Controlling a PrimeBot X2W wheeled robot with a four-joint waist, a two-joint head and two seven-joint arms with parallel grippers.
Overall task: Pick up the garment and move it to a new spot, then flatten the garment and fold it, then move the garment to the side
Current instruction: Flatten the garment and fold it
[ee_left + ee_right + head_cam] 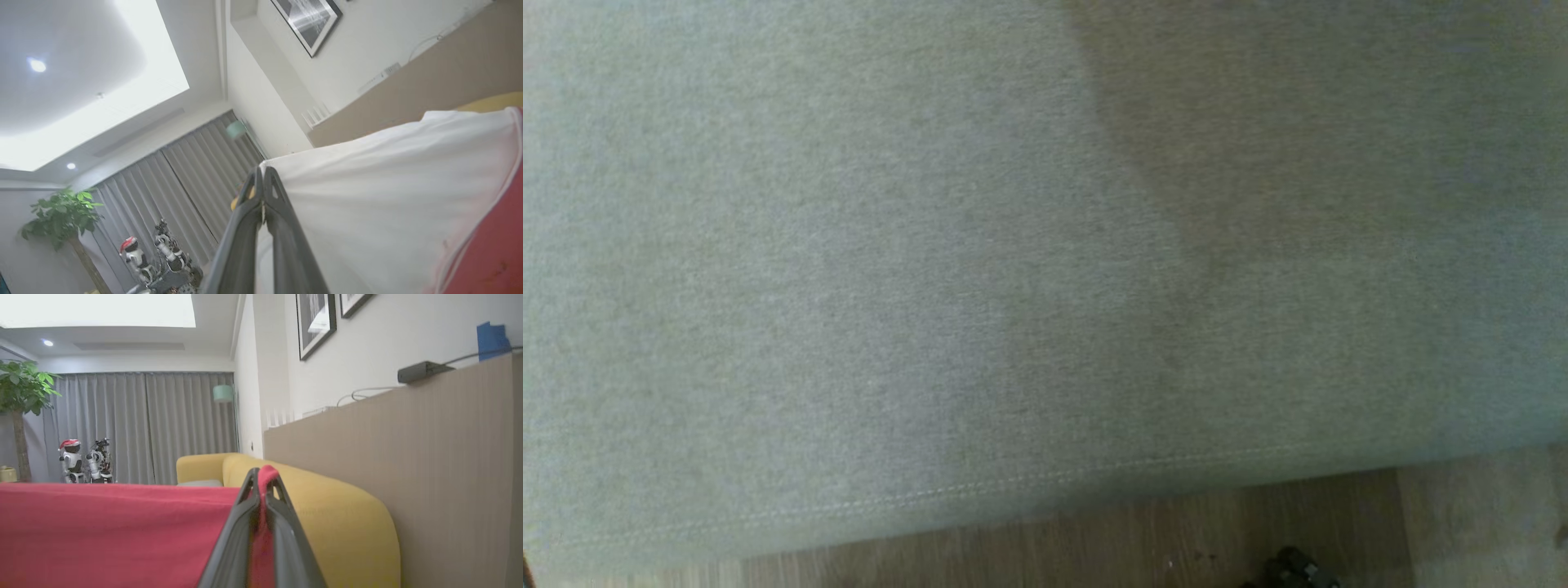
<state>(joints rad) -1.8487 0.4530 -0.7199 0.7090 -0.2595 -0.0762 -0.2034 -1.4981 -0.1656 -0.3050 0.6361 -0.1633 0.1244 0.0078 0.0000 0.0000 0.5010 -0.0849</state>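
The sofa seat fills the head camera's view as a pale grey surface, its stitched seam running along the bottom. In the left wrist view the garment is white cloth (388,204) with a red part at the right. My left gripper (261,171) is shut on the cloth's upper corner, a sliver of fabric showing between the fingers. The right wrist view shows the garment as a taut red sheet (102,531). There my right gripper (261,473) is shut on its top edge, with red cloth pinched between the fingers and poking out past the tips.
Wooden floor (1094,547) shows below the seat, with a small dark object (1290,567) on it. A yellow sofa (327,506) stands behind the garment against a beige panel (429,477). A potted plant (20,400) and small robot figures (81,461) stand by grey curtains.
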